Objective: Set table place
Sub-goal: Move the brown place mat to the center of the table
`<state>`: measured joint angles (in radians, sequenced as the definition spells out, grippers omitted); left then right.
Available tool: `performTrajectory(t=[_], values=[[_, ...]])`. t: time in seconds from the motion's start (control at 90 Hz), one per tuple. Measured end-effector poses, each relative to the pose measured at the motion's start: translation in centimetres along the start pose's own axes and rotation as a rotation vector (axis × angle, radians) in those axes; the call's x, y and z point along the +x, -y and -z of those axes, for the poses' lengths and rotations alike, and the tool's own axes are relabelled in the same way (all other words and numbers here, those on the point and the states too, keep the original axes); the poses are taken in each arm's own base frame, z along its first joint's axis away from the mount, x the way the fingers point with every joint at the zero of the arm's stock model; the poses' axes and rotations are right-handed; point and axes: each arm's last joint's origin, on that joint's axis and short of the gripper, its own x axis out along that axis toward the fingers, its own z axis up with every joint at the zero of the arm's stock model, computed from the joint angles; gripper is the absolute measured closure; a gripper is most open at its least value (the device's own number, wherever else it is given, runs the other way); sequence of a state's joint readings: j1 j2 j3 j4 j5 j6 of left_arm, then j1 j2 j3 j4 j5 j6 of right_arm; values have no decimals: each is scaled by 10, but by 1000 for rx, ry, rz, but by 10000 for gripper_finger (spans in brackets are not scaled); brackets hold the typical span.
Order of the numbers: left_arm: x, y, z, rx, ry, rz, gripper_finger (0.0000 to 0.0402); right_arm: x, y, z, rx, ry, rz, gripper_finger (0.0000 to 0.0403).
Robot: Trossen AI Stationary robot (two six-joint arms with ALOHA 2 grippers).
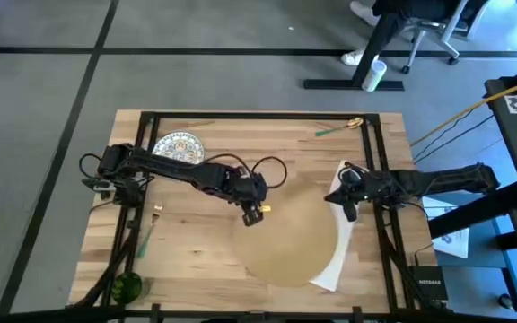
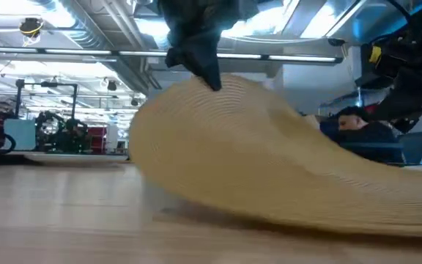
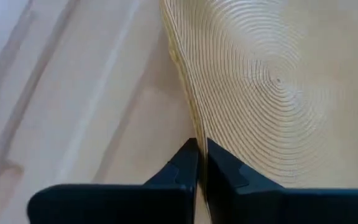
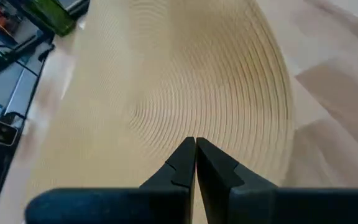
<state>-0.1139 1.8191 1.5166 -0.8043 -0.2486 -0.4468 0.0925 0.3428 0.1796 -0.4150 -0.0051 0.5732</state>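
The place is a round tan woven placemat (image 1: 290, 240) lying right of the wooden table's (image 1: 196, 242) middle. My left gripper (image 1: 255, 213) is shut on its left rim. My right gripper (image 1: 348, 206) is shut on nothing, just above its far right part. In the low view one side of the mat (image 2: 269, 154) arches up off the wood under a dark gripper, while its other side slopes down onto the table. The left wrist view shows the mat (image 3: 272, 81) beyond my fingers, and the right wrist view shows it (image 4: 185, 93) spread out ahead. My left gripper pinches the placemat's left rim (image 3: 194, 127) between its two fingers, coming from the table's left. The rim stands raised off the wood there and runs on ahead of the fingers. My right gripper hovers shut and empty over the placemat's far right part, coming from the table's right. The mat spreads away ahead of the fingers, with its near part on the table.
A white napkin (image 1: 341, 242) lies partly under the mat's right side. A patterned plate (image 1: 179, 146) sits at the far left. A green-handled utensil (image 1: 335, 128) lies at the far right. A green object (image 1: 127, 287) sits at the near left corner, and a small gold piece (image 1: 156, 211) lies left of the mat.
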Motion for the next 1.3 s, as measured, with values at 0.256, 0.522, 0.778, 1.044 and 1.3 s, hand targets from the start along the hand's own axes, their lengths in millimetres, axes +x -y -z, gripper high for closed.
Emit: performTrajectory(t=[0.256,0.522,0.778,1.044,1.3], values=[[-1,1,1,6,2,-16,401,-4,3,6,139,-105,64,403],[-1,1,1,5,5,-23,401,5,10,17,266,-277,193,403],[-1,1,1,5,5,-22,401,18,16,24,302,-383,346,403],[-2,5,3,16,9,-24,401,27,18,26,305,-440,424,403],[-5,7,15,21,-50,-103,401,28,18,27,303,-432,420,403]])
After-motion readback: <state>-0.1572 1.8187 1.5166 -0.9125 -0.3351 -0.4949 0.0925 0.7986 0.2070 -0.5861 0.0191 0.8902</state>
